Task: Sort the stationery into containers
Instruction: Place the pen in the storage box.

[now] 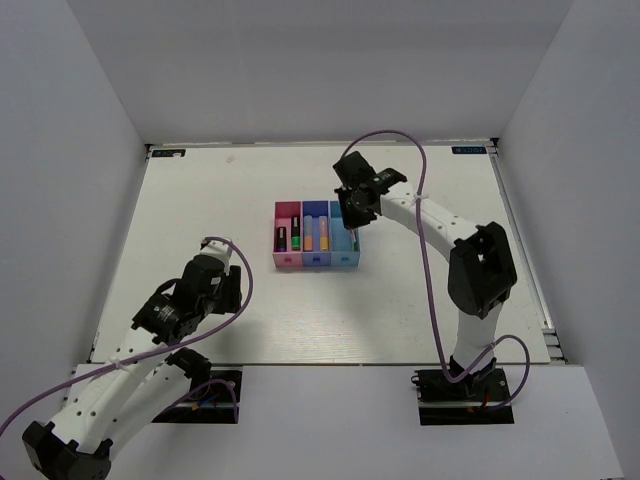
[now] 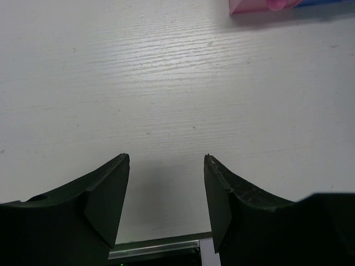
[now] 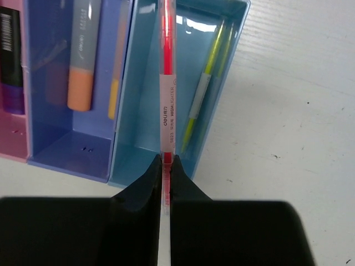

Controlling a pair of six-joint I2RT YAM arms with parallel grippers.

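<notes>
The three containers stand joined in a row near the middle of the table [image 1: 200, 200], a little toward the far edge: the pink bin [image 1: 287, 262] on the left, the blue-violet bin [image 1: 316, 207] in the centre and the cyan bin [image 1: 344, 262] on the right.

The right fingers [image 3: 138, 188] are pressed together on the thin pink pen [image 3: 167, 83], gripping it at its near end. The pen has a white printed label and runs lengthwise over the cyan bin, above that bin's left half. Whether its far end touches the bin floor cannot be told. In the overhead view the right arm [image 1: 440, 225] reaches in from the near edge of the table, at the right, its wrist over the far end of the cyan bin.

A thin pale-yellow stick [image 3: 202, 88] lies in the cyan bin, along its right wall. The blue-violet bin holds an orange-ended and a yellow-ended highlighter [image 3: 83, 61] side by side, the second partly hidden behind the wall it shares with the cyan bin. The pink bin holds a dark purple marker [image 3: 11, 61] and, beside it, a dark green-banded marker [image 1: 297, 238].

The left fingers [image 2: 105, 194] stand apart with nothing between them, above bare table toward the near left corner, well apart from the containers. Only parts of the pink and blue-violet bins show at the top edge of the left wrist view.
</notes>
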